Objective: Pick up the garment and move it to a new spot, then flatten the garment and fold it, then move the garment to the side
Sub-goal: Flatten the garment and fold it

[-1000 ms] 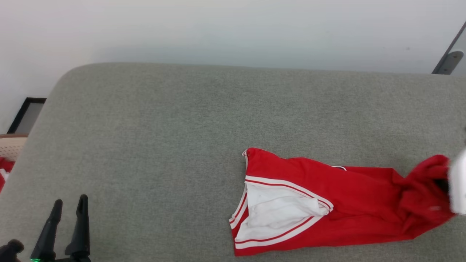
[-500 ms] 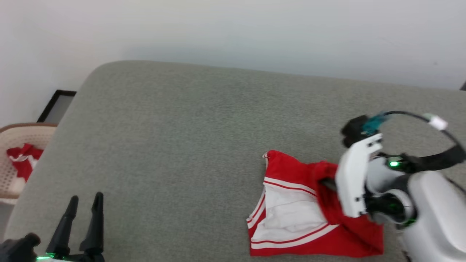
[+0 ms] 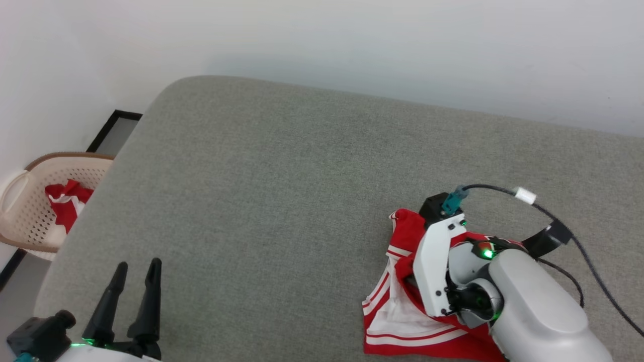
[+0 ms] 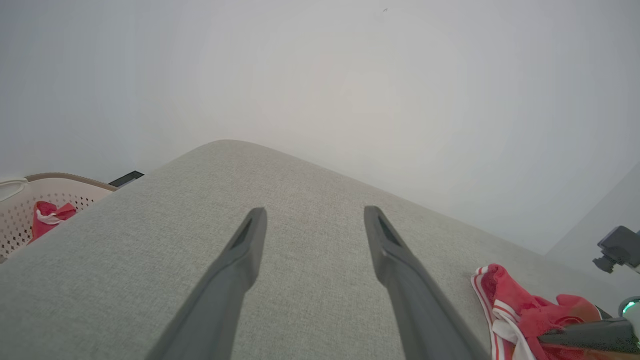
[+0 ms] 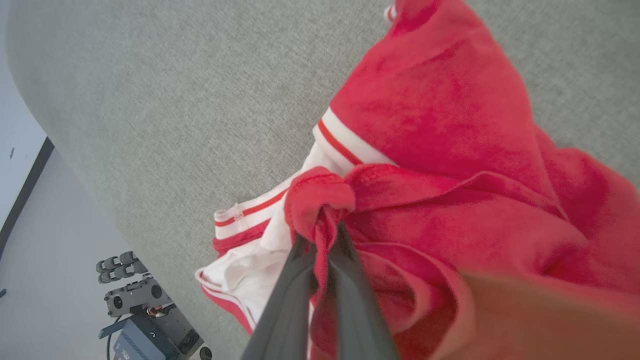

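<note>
The whole head view is swinging toward the robot's left compared with a second ago, so the backdrop's shift is the camera turning, not the furniture moving. Within it, the pale grey-and-white right forearm [image 3: 533, 306] is now reaching in over the cloth, where a second ago only a sliver of it was showing at the right border.

The garment, a red sleeveless jersey with a white inside and red-and-white striped trim [image 3: 397, 309], is no longer lying stretched out long. It is bunching into a short heap on the near right part of the surface, its red body doubling over toward the white patch.

The right gripper [image 5: 320, 234] is pinching a knot of red hem between fingers pressed together. I judge this to be the folding step: the shirt is staying in place while its red end is being laid back over the white trimmed part.

The left gripper [image 3: 138, 262] is hovering spread wide and empty over the near left corner, well apart from the shirt.

The broad grey fabric-covered cushion with a rounded far corner [image 3: 282, 191] is bearing the shirt. A plain white wall [image 3: 322, 35] is rising behind it. On the floor to the left, a pale perforated plastic basket [image 3: 25, 221] is holding another red-and-white cloth [image 3: 63, 198].
</note>
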`<state>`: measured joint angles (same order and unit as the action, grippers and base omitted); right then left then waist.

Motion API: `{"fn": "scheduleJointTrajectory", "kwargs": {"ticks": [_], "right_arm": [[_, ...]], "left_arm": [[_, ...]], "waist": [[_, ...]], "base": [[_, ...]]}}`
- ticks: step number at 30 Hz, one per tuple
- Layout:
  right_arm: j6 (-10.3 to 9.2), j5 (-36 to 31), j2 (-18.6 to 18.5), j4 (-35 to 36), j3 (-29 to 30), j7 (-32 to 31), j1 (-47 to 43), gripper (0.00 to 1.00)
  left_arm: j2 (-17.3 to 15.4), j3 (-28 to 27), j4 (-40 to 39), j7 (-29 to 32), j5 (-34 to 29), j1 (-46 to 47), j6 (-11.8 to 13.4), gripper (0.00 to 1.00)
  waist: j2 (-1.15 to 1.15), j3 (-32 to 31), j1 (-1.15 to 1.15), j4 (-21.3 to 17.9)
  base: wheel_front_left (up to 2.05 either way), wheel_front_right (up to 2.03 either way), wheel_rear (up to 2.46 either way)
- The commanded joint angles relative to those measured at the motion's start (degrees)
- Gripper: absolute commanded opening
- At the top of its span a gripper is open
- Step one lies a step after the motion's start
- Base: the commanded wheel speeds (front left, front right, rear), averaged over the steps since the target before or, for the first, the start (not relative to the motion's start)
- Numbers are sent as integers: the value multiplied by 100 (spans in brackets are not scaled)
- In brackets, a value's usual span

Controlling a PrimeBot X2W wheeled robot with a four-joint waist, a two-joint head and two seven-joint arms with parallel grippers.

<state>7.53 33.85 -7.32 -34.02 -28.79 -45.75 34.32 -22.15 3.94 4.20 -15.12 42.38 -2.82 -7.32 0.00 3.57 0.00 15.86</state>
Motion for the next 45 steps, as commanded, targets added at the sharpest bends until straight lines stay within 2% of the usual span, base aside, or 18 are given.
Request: {"fn": "scheduleJointTrajectory", "kwargs": {"ticks": [1,2,4,5,6,11,15,19,27,36,41,45], "right_arm": [[-10,5,34,-33,-59,52,52,0],[-10,-4,47,-154,-83,132,125,3],[-10,44,102,-347,-159,231,234,39],[-10,106,142,-401,-207,270,280,63],[-10,174,169,-432,-250,308,327,100],[-10,454,101,-385,-503,447,545,100],[-10,669,-91,-113,-635,742,626,100],[-10,760,-457,293,-779,1199,536,100],[-10,921,-1234,1068,-866,2516,137,100],[-10,673,-1882,1309,-435,4249,-320,100],[-10,570,-2031,1287,-82,5015,-615,100],[-10,520,-2082,1180,130,5304,-931,100]], "left_arm": [[8,6,2,4,18,42,-24,100],[13,12,11,4,17,52,-24,100],[17,-14,22,4,25,66,-24,100],[15,-34,29,4,27,59,-24,100],[11,-55,37,4,25,50,-24,100],[-20,-171,11,4,-22,-43,-24,100],[-60,-222,-25,4,-76,-130,-24,100],[-80,-272,-59,4,-153,-245,1,100],[-130,-447,-196,4,-309,-564,89,100],[-197,-607,-264,4,-576,-759,122,100],[-172,-732,-193,4,-715,-813,113,100],[-117,-878,-134,4,-831,-852,90,100]], "waist": [[0,0,0,-4],[0,-1,0,-11],[0,-14,0,-53],[0,-23,0,-82],[0,-35,0,-116],[0,-120,0,-317],[0,-209,0,-511],[0,-296,0,-739],[0,-451,0,-1265],[0,-501,0,-1651],[0,-539,0,-1773],[0,-573,0,-1827]], "base": [[0,0,0],[0,0,0],[0,0,0],[0,0,0],[0,0,0],[0,0,0],[0,0,0],[0,0,0],[0,0,0],[0,0,0],[0,0,0],[0,0,0]]}}
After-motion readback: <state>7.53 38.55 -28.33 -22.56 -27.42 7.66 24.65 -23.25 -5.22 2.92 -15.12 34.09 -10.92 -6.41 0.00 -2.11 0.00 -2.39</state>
